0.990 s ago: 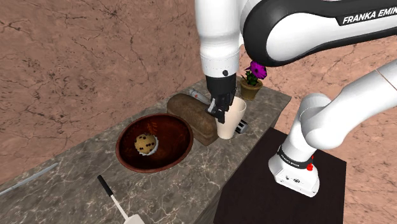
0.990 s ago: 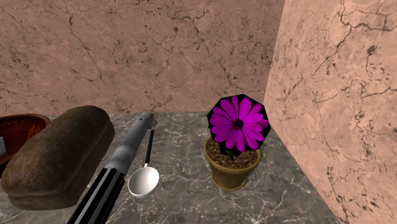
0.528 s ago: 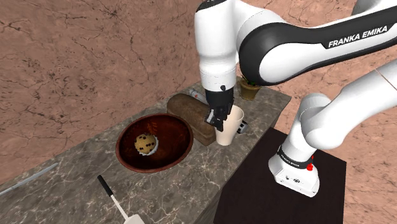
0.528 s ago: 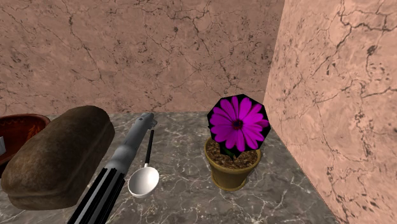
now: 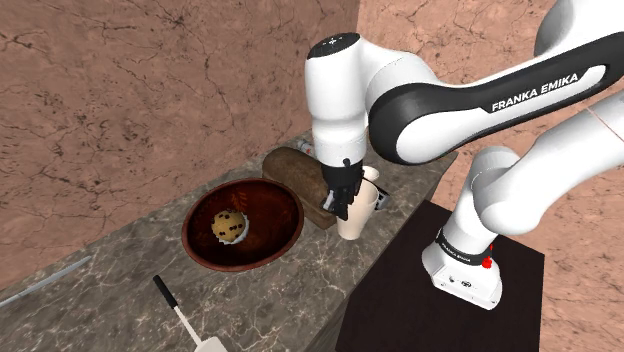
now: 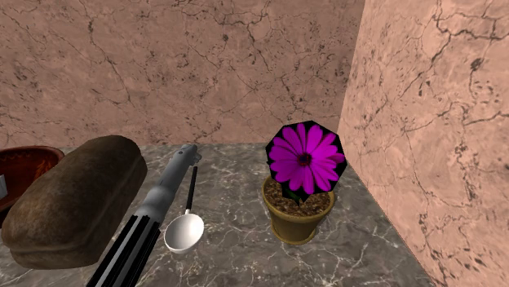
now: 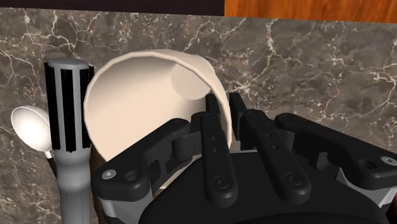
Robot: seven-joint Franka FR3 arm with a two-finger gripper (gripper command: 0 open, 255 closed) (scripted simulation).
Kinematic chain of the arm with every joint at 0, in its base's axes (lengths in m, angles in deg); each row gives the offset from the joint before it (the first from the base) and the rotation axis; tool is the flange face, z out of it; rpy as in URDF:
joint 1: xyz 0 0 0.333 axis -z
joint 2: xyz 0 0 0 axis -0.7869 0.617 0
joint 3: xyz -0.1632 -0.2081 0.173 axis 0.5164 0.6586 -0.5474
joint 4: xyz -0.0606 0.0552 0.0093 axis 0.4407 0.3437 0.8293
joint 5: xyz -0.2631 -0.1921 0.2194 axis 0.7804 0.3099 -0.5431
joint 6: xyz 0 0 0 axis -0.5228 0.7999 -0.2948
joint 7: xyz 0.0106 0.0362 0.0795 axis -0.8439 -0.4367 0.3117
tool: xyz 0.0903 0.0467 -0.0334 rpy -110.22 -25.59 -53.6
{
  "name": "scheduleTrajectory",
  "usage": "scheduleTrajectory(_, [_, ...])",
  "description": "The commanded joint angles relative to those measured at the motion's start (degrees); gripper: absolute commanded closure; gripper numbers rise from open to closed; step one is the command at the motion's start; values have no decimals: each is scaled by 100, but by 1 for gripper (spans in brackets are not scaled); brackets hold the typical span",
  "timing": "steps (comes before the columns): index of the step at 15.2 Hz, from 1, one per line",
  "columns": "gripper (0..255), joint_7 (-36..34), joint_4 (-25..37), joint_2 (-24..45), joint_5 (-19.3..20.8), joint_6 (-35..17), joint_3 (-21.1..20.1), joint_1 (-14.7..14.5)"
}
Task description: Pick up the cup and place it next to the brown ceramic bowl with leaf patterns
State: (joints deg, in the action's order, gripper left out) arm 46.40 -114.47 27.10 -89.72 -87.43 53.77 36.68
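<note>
Cream-white tapered cup [image 5: 368, 200] sits near the stand-side edge of the grey marble bench [image 5: 318, 272], just beside the dark brown bread loaf [image 5: 292, 172]. I cannot tell whether its base is clear of the bench. The black jaws are nearly closed, pinching the cup's wall at the rim, one finger [image 7: 213, 140] inside and the other outside. That thin pinch is the weak spot: the cup looks tilted in the wrist view and could pivot or slip out. The loaf's end lies toward the round brown bowl [image 5: 272, 205] holding a muffin, so a low carry could strike it.
</note>
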Motion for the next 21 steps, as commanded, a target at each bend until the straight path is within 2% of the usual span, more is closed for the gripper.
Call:
scheduleTrajectory(1, [255, -6, -130, 28, -16, -161, -32, -6])
scheduleTrajectory(13, [255, -103, -758, 452, -51, -1202, -286, 21])
scheduleTrajectory(21, [255, -103, -758, 452, -51, -1202, -286, 21])
